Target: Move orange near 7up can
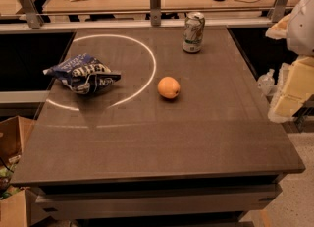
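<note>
- We located the orange (169,87) mid-desk (196,137), apart from the upright 7up can (194,32) behind it.
- The claw was at the view's right edge; we could not tell its state.
- We judged the grasp not begun; the next move called for reaching the orange.

Dim warm light, claw (292,91) at right edge

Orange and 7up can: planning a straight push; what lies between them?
Bare tabletop, the camera view shows, between the orange and the 7up can. The chip bag lies left of that stretch; the gripper hangs beyond the tabletop's right edge.
</note>
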{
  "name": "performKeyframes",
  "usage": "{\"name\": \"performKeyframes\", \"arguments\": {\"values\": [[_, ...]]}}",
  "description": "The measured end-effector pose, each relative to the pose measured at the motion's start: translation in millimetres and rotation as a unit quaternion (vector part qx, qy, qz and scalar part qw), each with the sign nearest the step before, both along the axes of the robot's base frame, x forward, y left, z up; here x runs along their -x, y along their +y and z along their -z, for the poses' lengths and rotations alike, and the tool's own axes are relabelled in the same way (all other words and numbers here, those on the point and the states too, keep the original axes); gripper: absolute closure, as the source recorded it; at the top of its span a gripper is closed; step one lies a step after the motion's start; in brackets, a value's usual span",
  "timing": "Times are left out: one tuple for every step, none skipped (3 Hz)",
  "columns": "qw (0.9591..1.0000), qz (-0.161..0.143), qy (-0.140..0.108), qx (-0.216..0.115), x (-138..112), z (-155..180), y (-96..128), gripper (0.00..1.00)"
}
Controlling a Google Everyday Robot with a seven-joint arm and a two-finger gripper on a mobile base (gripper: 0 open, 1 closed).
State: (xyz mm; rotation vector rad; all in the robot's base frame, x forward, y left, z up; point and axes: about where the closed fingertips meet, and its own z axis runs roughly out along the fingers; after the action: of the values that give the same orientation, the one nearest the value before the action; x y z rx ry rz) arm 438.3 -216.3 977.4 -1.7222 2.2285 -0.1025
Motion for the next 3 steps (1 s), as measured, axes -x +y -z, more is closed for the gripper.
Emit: {"name": "performKeyframes", "arguments": {"values": [[1.0, 0.0, 0.0, 0.0, 0, 0, 0, 0.0], [0.9999, 0.002, -0.002, -0.017, 4, 1, 8, 0.0], [0.997, 0.021, 0.002, -0.075, 15, 16, 21, 0.0]]}}
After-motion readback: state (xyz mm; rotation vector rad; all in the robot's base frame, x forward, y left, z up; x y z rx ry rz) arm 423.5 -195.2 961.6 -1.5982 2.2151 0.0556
